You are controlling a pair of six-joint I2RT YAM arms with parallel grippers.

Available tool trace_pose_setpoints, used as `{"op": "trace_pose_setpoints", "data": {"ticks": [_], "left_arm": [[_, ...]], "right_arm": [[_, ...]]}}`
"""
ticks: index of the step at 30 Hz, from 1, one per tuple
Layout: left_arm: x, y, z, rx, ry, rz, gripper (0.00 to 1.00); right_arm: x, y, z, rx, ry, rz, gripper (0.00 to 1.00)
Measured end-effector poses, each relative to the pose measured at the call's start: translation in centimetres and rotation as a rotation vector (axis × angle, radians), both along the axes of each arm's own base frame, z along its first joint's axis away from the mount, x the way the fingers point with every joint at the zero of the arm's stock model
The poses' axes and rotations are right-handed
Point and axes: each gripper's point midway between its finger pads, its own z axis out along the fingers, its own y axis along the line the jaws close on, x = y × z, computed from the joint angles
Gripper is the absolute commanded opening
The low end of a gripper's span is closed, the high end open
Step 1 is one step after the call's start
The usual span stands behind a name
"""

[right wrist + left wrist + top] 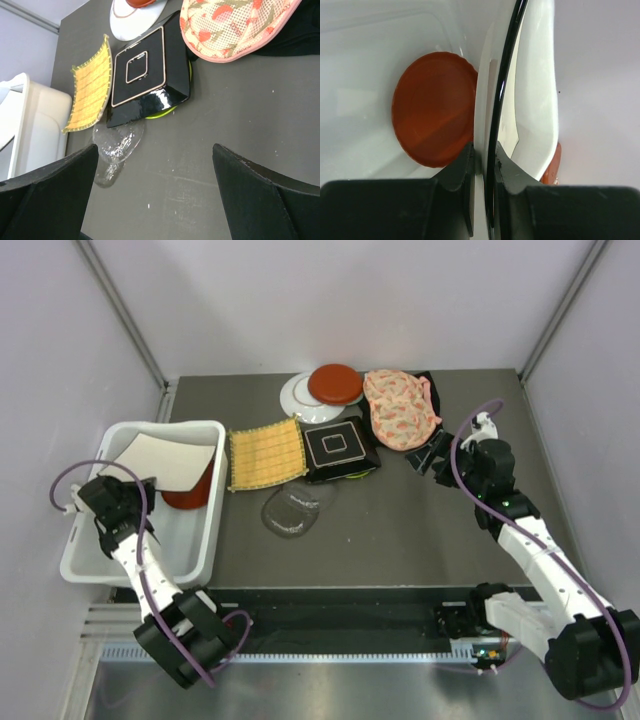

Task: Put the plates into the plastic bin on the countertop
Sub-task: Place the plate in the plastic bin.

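Observation:
My left gripper (pixel 130 485) is shut on the edge of a cream square plate (pixel 165 462), holding it tilted over the white plastic bin (pixel 205 540). In the left wrist view the fingers (pixel 462 165) pinch the plate (pixel 535 100) edge-on. A red round plate (pixel 190 495) leans inside the bin (pixel 435 107). My right gripper (pixel 432 452) is open and empty above the countertop (pixel 155 147). On the counter lie a yellow woven plate (pixel 266 456), a black square plate (pixel 338 447) on a lime plate (pixel 167 111), a clear glass plate (pixel 295 508), and a red plate (pixel 335 383) on a white one (pixel 298 395).
A pink floral fabric piece (pixel 400 408) lies on a black cloth (pixel 300 30) at the back right, just beyond my right gripper. Pale walls enclose the dark countertop (pixel 420 530). The bin sits at the left edge.

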Motion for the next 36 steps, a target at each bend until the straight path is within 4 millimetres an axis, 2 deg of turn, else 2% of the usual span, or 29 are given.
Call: {"op": "trace_pose_setpoints", "data": {"ticks": [6, 13, 20, 21, 22, 27, 28, 33, 36], "left_arm": [[-0.5, 0.2, -3.2, -0.017, 0.056, 0.018, 0.0], [-0.7, 0.8, -6.4, -0.015, 0.115, 0.034, 0.0], [0.4, 2.1, -6.8, 0.033, 0.101, 0.028, 0.0], [0.5, 2.2, -6.9, 0.035, 0.099, 0.029, 0.03], [0.7, 2.3, -7.0, 0.035, 0.098, 0.029, 0.13], [1.1, 2.7, -7.6, 0.029, 0.091, 0.033, 0.4], [1.1, 2.8, -7.8, 0.027, 0.098, 0.034, 0.49], [0.7, 2.5, -8.8, 0.008, 0.129, 0.032, 0.76], [0.6, 2.6, -9.0, 0.009, 0.137, 0.035, 0.89]], "right_arm": [[0.1, 0.0, -0.2, -0.001, 0.005, 0.001, 0.96], [0.3, 0.5, -1.3, 0.0, 0.041, 0.02, 0.95], [0.2, 0.8, -1.4, 0.008, 0.044, 0.042, 0.95], [0.3, 0.8, -1.3, 0.008, 0.041, 0.043, 0.95], [0.3, 0.9, -1.2, 0.009, 0.038, 0.044, 0.95], [0.4, 0.9, -1.1, 0.007, 0.031, 0.046, 0.95], [0.4, 0.9, -1.1, 0.005, 0.03, 0.047, 0.95], [0.4, 0.9, -1.1, 0.004, 0.029, 0.047, 0.95], [0.4, 0.9, -1.1, 0.004, 0.029, 0.047, 0.95]]}}
